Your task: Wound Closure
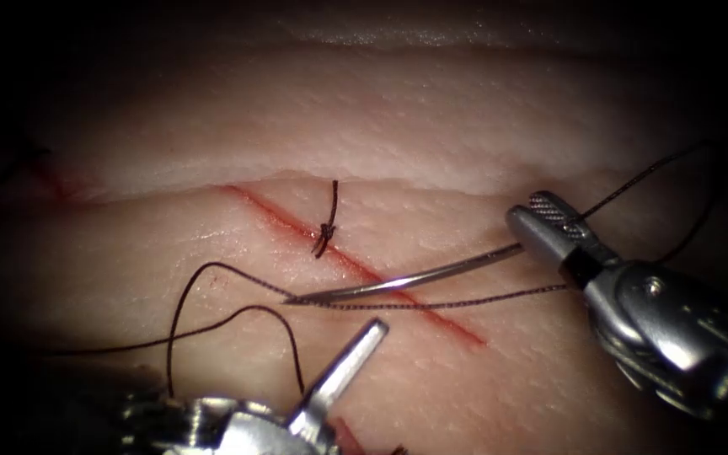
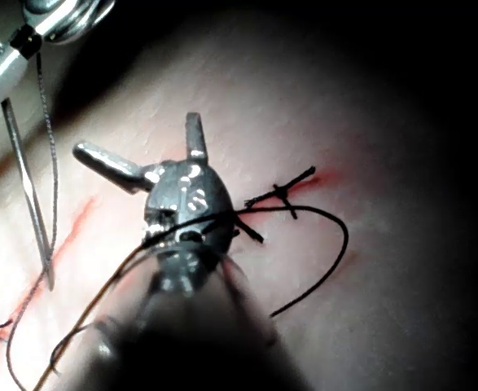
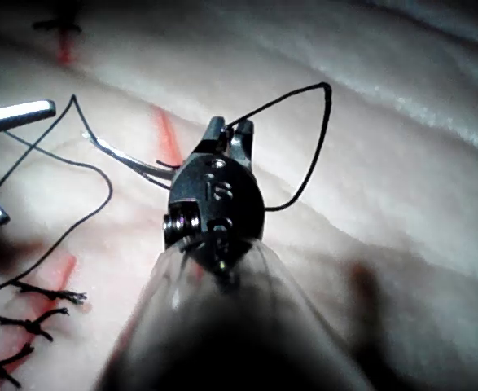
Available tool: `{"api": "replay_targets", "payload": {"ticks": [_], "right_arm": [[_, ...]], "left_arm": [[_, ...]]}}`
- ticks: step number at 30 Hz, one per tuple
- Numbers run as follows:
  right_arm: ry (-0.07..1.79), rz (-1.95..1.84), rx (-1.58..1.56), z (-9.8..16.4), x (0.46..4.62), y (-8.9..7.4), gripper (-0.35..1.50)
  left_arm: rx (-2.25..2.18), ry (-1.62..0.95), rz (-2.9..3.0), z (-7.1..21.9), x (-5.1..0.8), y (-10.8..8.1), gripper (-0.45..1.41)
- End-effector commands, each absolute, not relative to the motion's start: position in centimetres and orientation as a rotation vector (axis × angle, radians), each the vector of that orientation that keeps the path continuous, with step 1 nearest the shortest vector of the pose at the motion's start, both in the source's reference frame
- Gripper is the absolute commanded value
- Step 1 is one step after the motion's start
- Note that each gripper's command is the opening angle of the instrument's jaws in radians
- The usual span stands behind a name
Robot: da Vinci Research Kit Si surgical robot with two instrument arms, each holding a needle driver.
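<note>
Darkness all around, a pool of bright light falling off into black at the edges

The needle's (image 1: 414,279) rear end was hidden inside the right tool's (image 1: 541,221) slightly open jaws. The left tool's (image 1: 343,371) base was cut off by the endoscope view's lower edge. The thread (image 1: 212,324) ran into darkness at the left and could not be traced further.
</note>
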State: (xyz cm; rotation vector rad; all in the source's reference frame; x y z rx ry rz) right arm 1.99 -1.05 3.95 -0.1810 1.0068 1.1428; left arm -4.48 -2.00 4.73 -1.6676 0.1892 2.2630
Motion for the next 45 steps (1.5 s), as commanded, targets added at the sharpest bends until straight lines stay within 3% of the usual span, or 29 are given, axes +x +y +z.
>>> {"api": "replay_targets", "payload": {"ticks": [1, 9, 19, 31, 45], "right_arm": [[0.998, 1.123, -0.200, 4.0, 2.00, -1.0, -0.35], [0.984, 1.050, -0.265, 4.0, 1.77, -0.9, -0.35], [1.007, 0.927, -0.419, 3.7, 1.68, -0.9, -0.35], [1.088, 0.658, -0.477, 3.6, 1.80, -0.9, -0.35], [1.087, 0.348, -0.534, 3.5, 2.11, -0.8, -0.35]], "left_arm": [[-1.694, 0.164, 2.271, 4.7, -4.54, -2.1, 1.00], [-1.878, -0.148, 2.222, 4.2, -4.12, -2.5, 0.88], [-1.672, -0.127, 2.226, 4.2, -3.31, -1.7, 0.78], [-1.575, -0.074, 2.134, 4.7, -3.49, -0.5, 0.76], [-1.416, -0.658, 2.187, 5.7, -3.85, -0.4, 0.76]]}}
